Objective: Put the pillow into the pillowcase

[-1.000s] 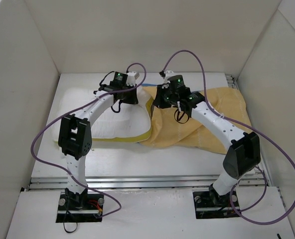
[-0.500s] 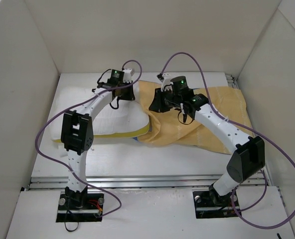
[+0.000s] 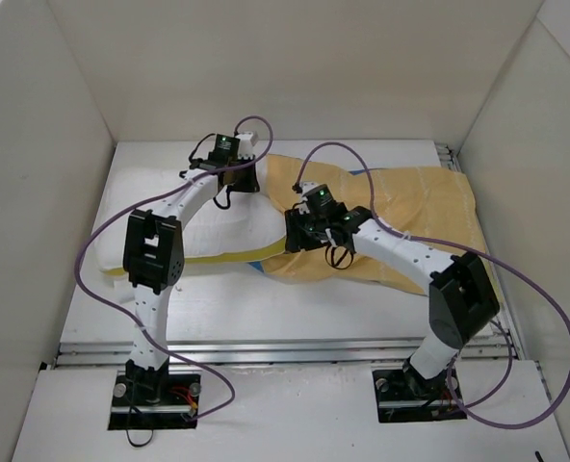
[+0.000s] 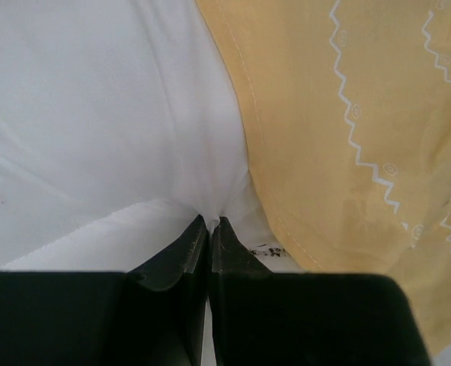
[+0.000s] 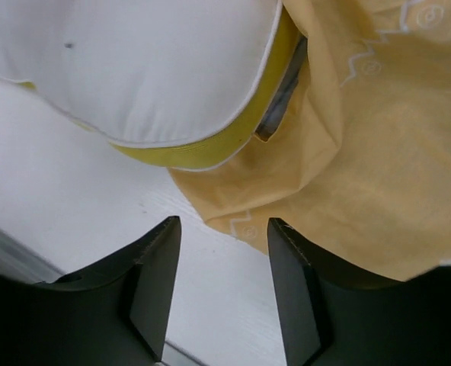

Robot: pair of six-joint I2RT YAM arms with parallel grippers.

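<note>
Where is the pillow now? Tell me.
In the top view, the pillow lies on the left half of the table, its right end meeting the yellow pillowcase.

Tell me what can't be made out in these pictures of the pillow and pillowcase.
- Pillowcase mouth: top view, the right arm covers where it meets the pillow.
- Left gripper: top view, its tips are hidden beneath its own wrist.
- Pillowcase underside: every view, it lies against the table.
- Pillow's ends: wrist views, cut off by frame edges.
</note>
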